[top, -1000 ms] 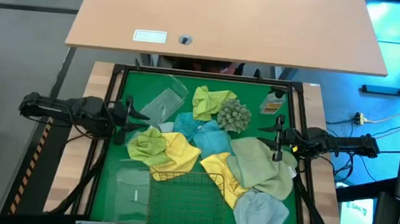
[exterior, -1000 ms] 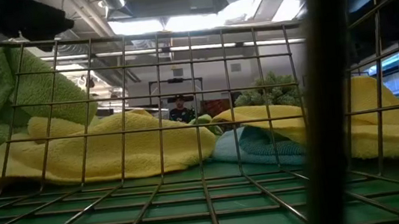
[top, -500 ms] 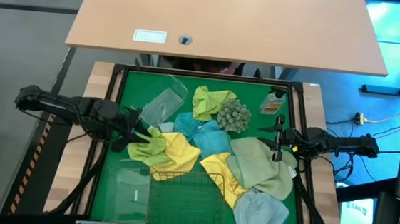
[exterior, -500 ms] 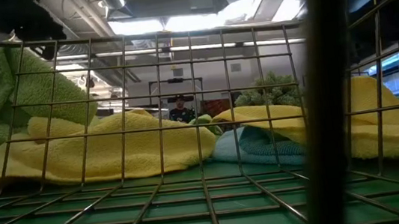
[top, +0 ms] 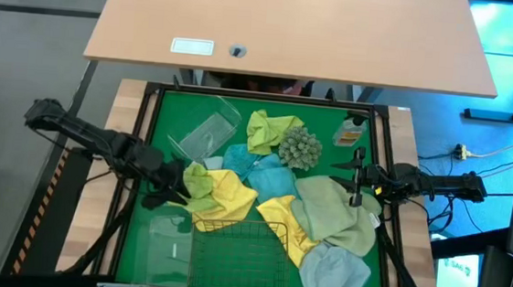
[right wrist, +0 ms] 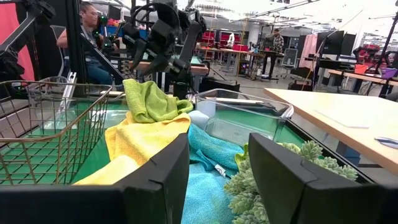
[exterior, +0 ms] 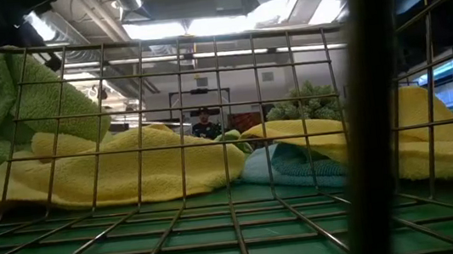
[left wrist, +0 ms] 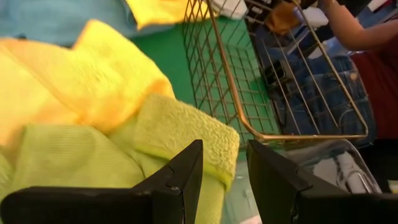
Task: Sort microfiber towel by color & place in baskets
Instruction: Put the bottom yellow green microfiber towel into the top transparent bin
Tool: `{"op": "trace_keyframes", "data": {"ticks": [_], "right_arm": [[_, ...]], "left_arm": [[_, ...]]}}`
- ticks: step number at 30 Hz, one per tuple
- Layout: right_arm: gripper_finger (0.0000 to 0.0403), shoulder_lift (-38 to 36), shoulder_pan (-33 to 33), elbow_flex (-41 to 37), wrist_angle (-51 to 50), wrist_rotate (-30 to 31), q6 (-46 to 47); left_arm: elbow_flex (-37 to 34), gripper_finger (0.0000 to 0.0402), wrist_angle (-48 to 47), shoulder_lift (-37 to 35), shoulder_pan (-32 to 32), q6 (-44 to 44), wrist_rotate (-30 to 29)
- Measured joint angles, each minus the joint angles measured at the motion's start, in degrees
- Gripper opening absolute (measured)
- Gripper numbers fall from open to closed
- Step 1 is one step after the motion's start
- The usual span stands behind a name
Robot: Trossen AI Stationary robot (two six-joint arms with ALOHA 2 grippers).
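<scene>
This is a big robot lab or workshop. Bright ceiling lights (exterior: 223, 20) and pipes hang overhead, and long desks (right wrist: 339, 115) fill the room. People (right wrist: 93, 43) sit and stand near computer screens (right wrist: 336, 40) behind the green counter (top: 177, 110).

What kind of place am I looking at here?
Most likely a robotics lab or workshop. Dark robot arms, like the left gripper, work on a framed green table of towels, and beyond it stand more benches with equipment and a seated person.
</scene>
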Motion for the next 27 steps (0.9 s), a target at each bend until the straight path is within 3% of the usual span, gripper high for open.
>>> {"op": "trace_keyframes", "data": {"ticks": [10,27], "right_arm": [[0.0167,0.00,0.01,-0.01,0.00,0.00,0.00],[0.0167,-0.01,0.01,-0.01,-0.02,0.00,0.00]], "left_arm": [[0.00,0.0119,-0.43,1.16,-1.51,-1.96,-0.24],[-0.02,0.0119,-4.79,1.13,-1.49,-13.62,-0.19]]}}
